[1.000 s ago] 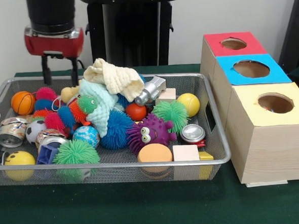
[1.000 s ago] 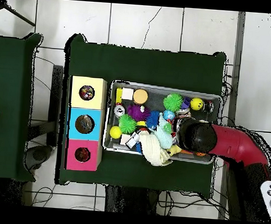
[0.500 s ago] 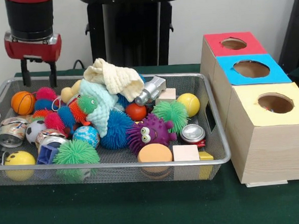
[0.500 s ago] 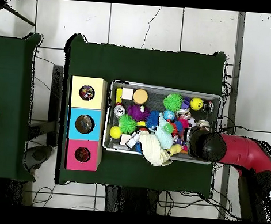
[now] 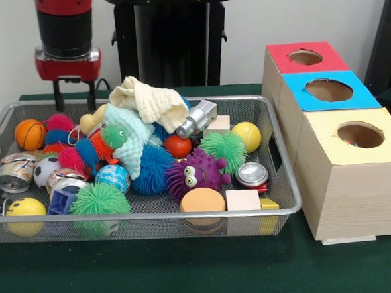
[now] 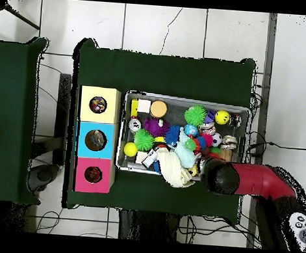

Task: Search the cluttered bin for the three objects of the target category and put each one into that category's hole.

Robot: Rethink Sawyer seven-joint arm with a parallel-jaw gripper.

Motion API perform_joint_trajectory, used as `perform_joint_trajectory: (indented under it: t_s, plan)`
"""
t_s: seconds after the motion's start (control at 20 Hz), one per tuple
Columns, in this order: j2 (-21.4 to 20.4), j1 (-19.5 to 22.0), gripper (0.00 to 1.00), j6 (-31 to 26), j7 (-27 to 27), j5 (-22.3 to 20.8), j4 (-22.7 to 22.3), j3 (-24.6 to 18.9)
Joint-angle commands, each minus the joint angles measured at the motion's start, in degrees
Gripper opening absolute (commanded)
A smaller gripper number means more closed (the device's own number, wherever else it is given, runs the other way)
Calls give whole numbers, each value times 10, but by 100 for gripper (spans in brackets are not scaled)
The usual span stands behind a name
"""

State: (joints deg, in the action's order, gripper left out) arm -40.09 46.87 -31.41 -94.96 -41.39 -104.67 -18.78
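Above the far left corner of the bin [image 5: 287, 210], the gripper [image 5: 74, 103] hangs with its two fingers apart and nothing between them. It is over the rim, just behind the pink spiky ball [image 5: 60, 122] and the beige toy [image 5: 91, 121], and it touches neither.

The step in hand seems to be the search: no toy is held, and the arm is not near the boxes [image 5: 341, 134]. The tiger-striped toy with a string loop I cannot find for sure; a white loop [image 5: 72, 135] shows beside the pink ball, but what it belongs to is hidden under the spiky balls and the cloth [image 5: 149, 101]. The three holes, red [image 5: 305, 57], blue [image 5: 329, 90] and yellow [image 5: 360, 135], stand well apart from the gripper, at the other end of the bin.

The next move probably needs the fingers to come down into the left end of the pile and uncover or take one small toy. The things lie close together there, so the fingers may catch a neighbour instead.
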Motion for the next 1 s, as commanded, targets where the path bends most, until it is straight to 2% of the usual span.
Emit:
perform_joint_trajectory:
  t_s: [0.05, 0.35, 0.55, 0.85, 1.0]
  plan:
    - [30, -23, 100, 62, 4, -51, -70, -9]
    - [45, -21, 100, 77, 3, -54, -66, -7]
    - [39, -19, 100, 76, 11, -55, -66, -7]
    - [50, 13, 100, 65, 48, -61, -59, -18]
    - [49, 44, 100, 58, 79, -66, -56, -26]
